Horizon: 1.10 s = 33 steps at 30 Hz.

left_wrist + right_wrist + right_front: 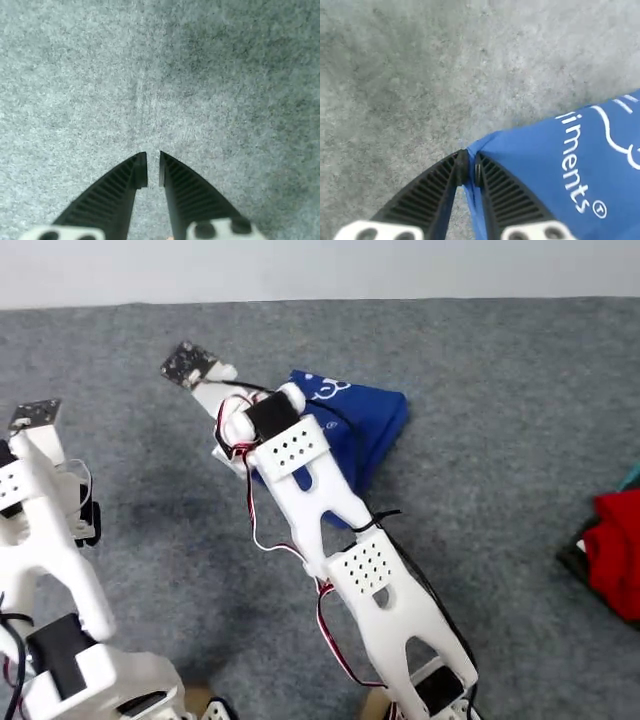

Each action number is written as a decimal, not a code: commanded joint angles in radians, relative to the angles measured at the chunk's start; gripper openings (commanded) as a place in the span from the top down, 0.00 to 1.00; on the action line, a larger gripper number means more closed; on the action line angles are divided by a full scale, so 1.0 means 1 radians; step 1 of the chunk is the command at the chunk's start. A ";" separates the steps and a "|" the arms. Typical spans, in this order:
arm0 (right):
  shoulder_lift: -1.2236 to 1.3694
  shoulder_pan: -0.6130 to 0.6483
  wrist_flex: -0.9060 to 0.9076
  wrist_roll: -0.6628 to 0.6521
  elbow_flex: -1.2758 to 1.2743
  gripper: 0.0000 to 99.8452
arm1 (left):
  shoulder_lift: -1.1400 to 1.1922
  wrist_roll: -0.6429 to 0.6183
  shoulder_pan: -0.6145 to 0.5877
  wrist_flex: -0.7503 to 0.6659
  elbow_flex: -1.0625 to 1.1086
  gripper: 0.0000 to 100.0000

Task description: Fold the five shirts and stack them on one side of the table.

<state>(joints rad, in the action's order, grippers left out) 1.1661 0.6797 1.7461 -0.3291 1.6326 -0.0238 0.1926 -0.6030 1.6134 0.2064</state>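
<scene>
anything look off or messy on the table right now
The blue shirt lies folded in a smooth, fairly flat packet, one corner pinched in the right gripper. A red shirt lies crumpled far from it, cut off by the high view's edge. Nothing looks damaged.

The table (500,390) is showing a rough, matt, felt-like grey surface. The blue shirt (545,165) is showing smooth, matt cloth. The right gripper (468,167) is showing ribbed, dull black plastic; its arm (370,570), smooth white plastic.
</scene>
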 commanded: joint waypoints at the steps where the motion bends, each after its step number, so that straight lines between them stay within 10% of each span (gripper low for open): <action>1: -0.028 -0.021 -0.004 0.008 0.049 0.84 | -0.046 -0.005 -0.003 -0.017 -0.005 0.95; 7: -0.114 -0.021 -0.002 0.003 0.049 0.72 | -0.046 -0.005 -0.002 -0.017 -0.005 0.95; 21: 0.007 -0.424 -0.153 -0.029 0.046 0.94 | -0.046 -0.005 0.002 -0.052 -0.007 0.95; 33: 0.288 -0.535 -0.460 -0.127 0.043 0.95 | -0.035 -0.005 0.002 -0.107 -0.005 0.95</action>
<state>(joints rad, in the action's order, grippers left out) 1.4423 0.1718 1.3548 -0.3905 1.6326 -0.0238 0.1926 -0.6030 1.5213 0.2064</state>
